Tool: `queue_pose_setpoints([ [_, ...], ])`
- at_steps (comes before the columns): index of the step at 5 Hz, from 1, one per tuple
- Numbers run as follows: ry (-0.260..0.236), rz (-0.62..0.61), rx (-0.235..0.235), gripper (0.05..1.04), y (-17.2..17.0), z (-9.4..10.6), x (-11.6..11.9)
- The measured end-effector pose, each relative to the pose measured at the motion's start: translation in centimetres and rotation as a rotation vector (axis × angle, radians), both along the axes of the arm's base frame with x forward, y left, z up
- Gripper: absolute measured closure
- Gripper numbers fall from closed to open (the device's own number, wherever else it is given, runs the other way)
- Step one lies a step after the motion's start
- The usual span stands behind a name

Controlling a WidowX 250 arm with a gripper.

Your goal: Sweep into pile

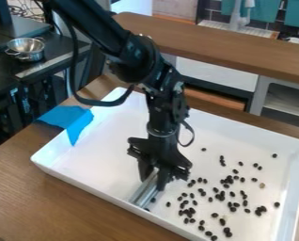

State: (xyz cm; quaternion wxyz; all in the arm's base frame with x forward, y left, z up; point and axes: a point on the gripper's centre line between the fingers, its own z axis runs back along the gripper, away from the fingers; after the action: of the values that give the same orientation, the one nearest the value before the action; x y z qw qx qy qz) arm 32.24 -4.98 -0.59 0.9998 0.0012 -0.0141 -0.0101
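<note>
Dozens of small black pieces [228, 179], bean-like, rounded, dull-surfaced; scattered to the right of the tool [153, 180] as seen from here, from just beside it outward to the far-right part of the tray [102, 164]; loosest at the edges, with small clumps midway; one paler, tan piece [262, 185] among those well to the tool's right. One tool, black, pointing down; closed on a metal strip [143, 192], silvery, smooth, ridged lengthwise; the strip's long axis slants from the tool toward the tray's near wall, its length turned side-on to the scatter; a stray dark piece [153, 200] lies just beside it. One tray, white, shallow, smooth, rimmed all round, beneath the tool; set on a table [39, 202] of brown wood grain. One blue sheet [70, 120], thin, creased, draped over the rim to the tool's upper left. Judged next: outer pieces want gathering inward; too hard a push might scatter them.
</note>
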Motion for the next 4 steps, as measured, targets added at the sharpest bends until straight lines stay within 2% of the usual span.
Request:
queue_pose_setpoints([
  [1,0.001,0.000,-0.012,0.715,-1.8,0.0,-0.1],
  [4,0.058,0.023,-0.072,0.715,-7.3,0.2,-0.9],
])
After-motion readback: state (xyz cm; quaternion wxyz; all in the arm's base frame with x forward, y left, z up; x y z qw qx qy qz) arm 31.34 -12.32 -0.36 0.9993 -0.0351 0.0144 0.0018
